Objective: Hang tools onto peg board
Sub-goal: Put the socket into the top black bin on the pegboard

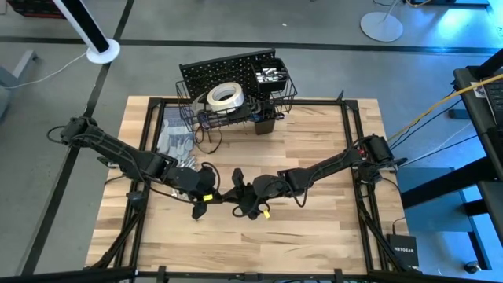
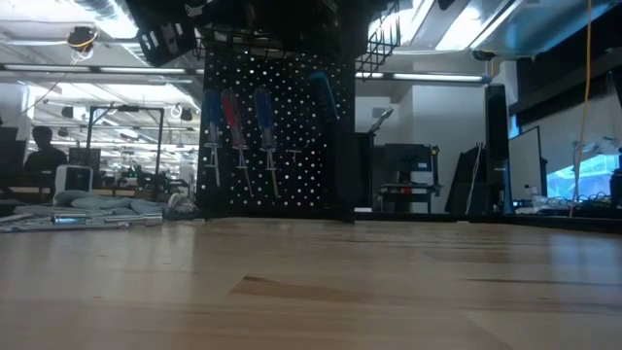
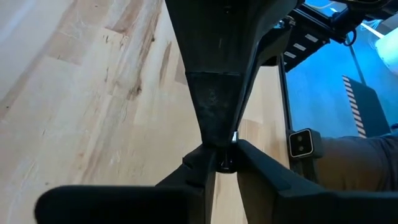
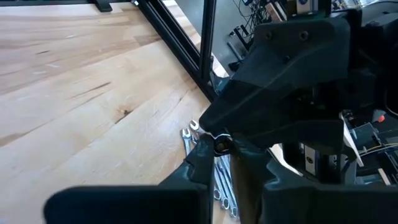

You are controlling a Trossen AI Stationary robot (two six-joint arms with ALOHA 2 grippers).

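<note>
Wooden table: pale planks inside a black frame, with both dark arms reaching in to meet near its middle.
Right gripper: fingers drawn together on a small silver piece (too little of it shows to say which tool it is), held above the boards at mid-table.
Left gripper: tip to tip with the right one at that same silver piece; whether it clamps the piece cannot be told.
Peg board: black and full of holes, standing upright at the far edge of the table, well apart from both grippers.
Screwdrivers: red- and blue-handled, hanging side by side on the board's face, blades pointing down.
Tape roll: white, lying flat on top of the fittings on the board's front.
Wire basket: black, fixed to the board beside the tape roll, with pale metal pieces inside.
Wrenches: several silver ones lying together on the wood, close to the two grippers.
Gloves: grey fabric, flat on the table between the left arm and the peg board.
</note>
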